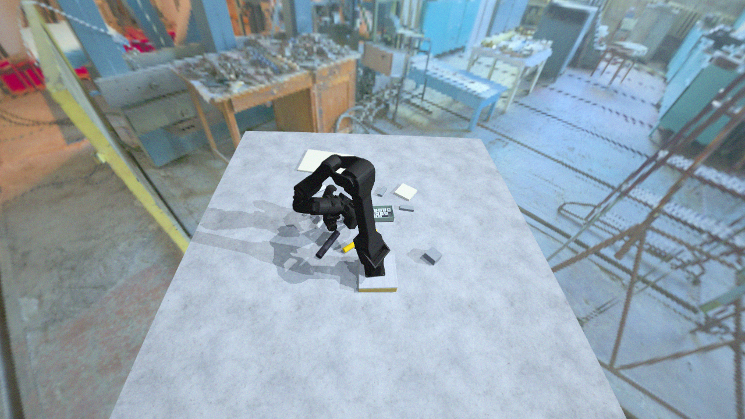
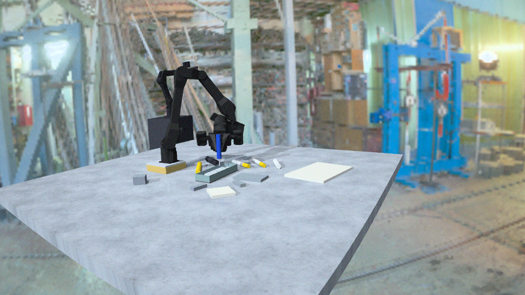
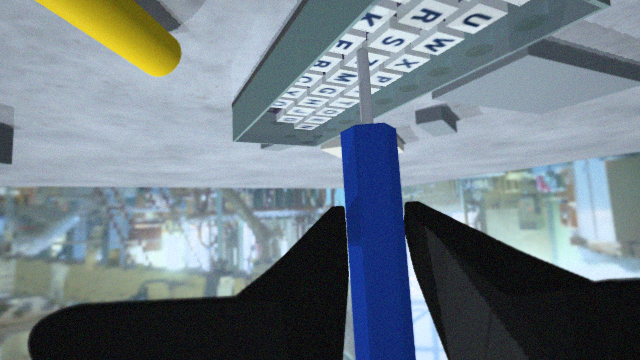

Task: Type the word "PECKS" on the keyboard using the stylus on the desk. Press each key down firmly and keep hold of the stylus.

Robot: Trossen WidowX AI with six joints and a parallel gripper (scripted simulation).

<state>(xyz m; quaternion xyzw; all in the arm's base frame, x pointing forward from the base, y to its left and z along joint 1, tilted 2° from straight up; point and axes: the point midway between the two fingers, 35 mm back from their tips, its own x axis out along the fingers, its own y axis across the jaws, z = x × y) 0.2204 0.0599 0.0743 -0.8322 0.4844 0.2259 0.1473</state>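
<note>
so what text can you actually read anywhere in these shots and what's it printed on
All on white keys of the keyboard, wrist view:
"K"
"R"
"U"
"S"
"W"
"X"
"M"
"P"
Remaining keys: too small or blurred, one partly hidden by the blue stylus.
Top and exterior views: key letters unreadable.
Stylus, markers, pads: no text visible.
</note>
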